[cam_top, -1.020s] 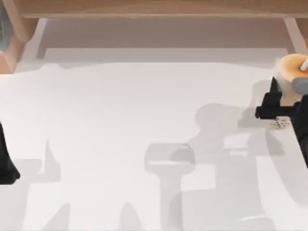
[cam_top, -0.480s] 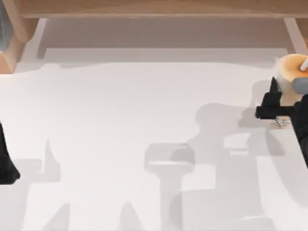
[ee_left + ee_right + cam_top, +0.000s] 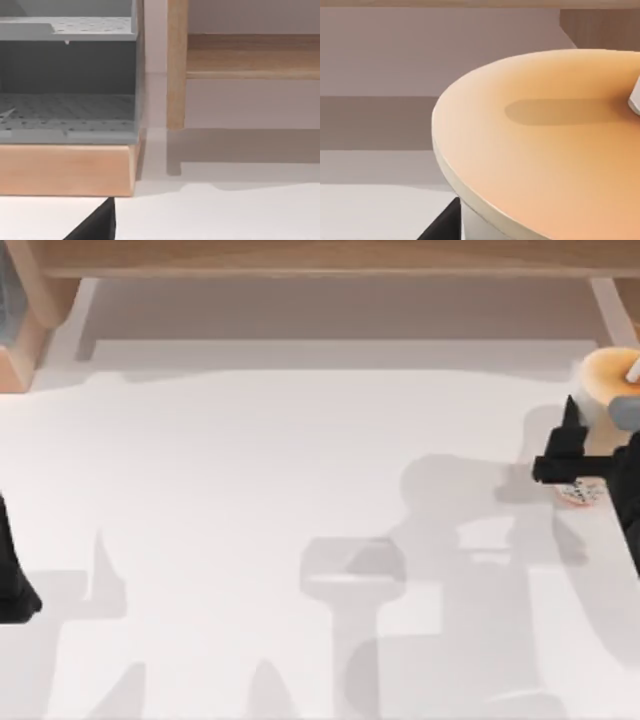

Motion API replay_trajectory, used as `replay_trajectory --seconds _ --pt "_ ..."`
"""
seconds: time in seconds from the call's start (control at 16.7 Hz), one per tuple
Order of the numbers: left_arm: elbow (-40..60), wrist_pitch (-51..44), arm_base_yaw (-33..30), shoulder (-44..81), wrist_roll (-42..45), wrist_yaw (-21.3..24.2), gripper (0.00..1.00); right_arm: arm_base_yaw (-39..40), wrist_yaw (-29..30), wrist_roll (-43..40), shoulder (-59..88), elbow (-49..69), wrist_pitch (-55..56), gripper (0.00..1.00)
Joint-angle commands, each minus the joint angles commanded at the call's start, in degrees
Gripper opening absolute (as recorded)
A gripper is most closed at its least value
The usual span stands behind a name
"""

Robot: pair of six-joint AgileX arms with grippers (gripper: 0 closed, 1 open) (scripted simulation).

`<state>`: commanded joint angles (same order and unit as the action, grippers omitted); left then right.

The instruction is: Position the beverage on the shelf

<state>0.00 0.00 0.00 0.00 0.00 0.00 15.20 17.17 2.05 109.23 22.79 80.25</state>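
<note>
From above, the right tool (image 3: 590,455) is at the right edge of the white bench (image 3: 300,500). It is closed around the milk tea cup (image 3: 607,380), and 1 dark finger (image 3: 562,445) shows on the cup's left side. The cup leans, with its orange-tan top farther back than the tool and its base with dark pearls (image 3: 580,493) just in front of the tool. A white straw (image 3: 632,371) pokes out of the top. The wooden shelf (image 3: 330,258) runs along the back of the bench, well behind the tool, and the cup is not on it.

The right wrist view sits very close to the cup's orange-tan top (image 3: 550,145) and shows its pale rim, the straw end (image 3: 635,100) and the straw's shadow across the top. A bit of the shelf board (image 3: 600,27) shows behind the cup.

The left arm (image 3: 12,570) rests at the left edge of the bench. I cannot tell if its tool is open or closed. Its wrist view shows a shelf leg (image 3: 176,65) and the board, with a grey rack (image 3: 67,75) on a wooden base (image 3: 65,170) beside the leg.
</note>
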Motion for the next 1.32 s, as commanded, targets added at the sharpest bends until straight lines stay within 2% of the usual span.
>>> replay_trajectory --seconds 0.42,0.66,0.9,1.32 --pt "0.00 0.00 0.00 0.00 0.00 0.00 1.00 0.01 0.06 0.15 -1.43 0.57 -0.65 0.00" --pt "0.00 0.00 0.00 0.00 0.00 0.00 1.00 0.30 0.82 0.70 -5.12 6.65 -3.39 0.00" --pt "0.00 0.00 0.00 0.00 0.00 0.00 1.00 1.57 1.47 1.29 -8.01 16.40 -12.88 0.00" --pt "0.00 0.00 0.00 0.00 0.00 0.00 1.00 2.91 1.41 1.72 -8.68 37.07 -38.22 0.00"
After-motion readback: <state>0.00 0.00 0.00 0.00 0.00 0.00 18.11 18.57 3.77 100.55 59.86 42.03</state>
